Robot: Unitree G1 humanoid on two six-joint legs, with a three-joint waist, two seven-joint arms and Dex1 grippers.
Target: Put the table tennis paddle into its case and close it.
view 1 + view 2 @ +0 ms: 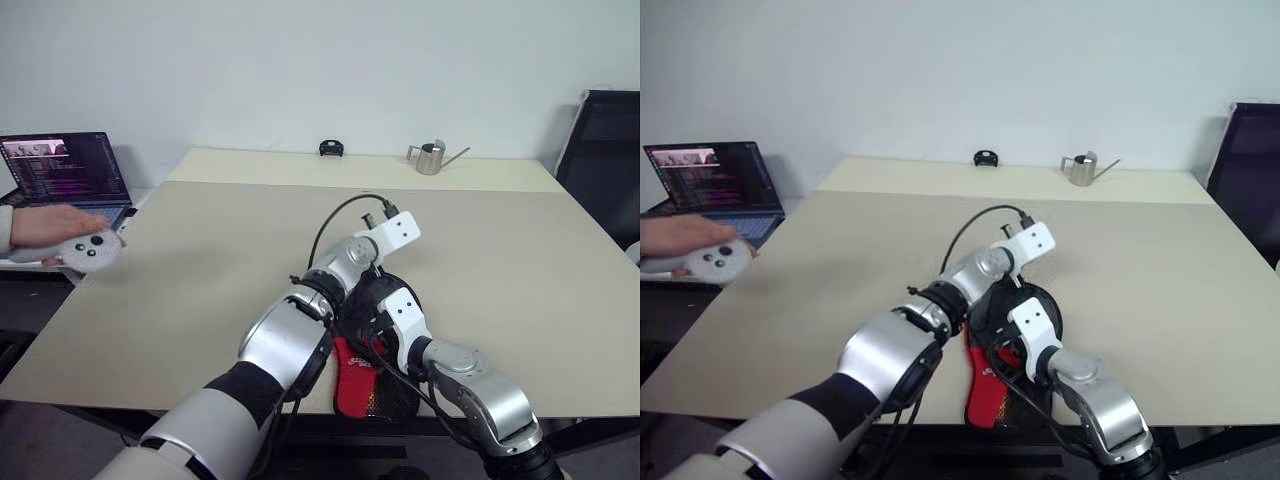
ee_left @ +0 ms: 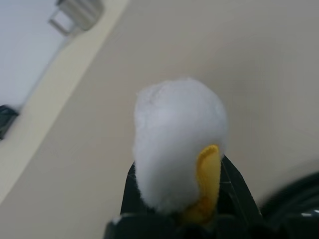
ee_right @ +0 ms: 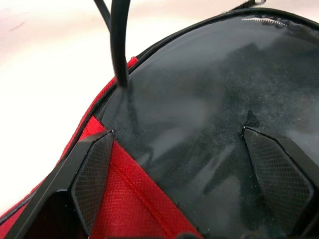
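While over the case (image 3: 124,209), right hand (image 3: 184,174) spread wide.

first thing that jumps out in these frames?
The two silver arms crossing over the black fabric case with red lining at the beige table's near edge. The open right gripper hovers over the glossy black panel of the case. Far left, a person's hand holds a white controller.

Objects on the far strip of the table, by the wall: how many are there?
2. A small black object sits near the middle of the far edge, and a metal watering can stands to its right. Nothing else is visible there; the arms hide none of that strip.
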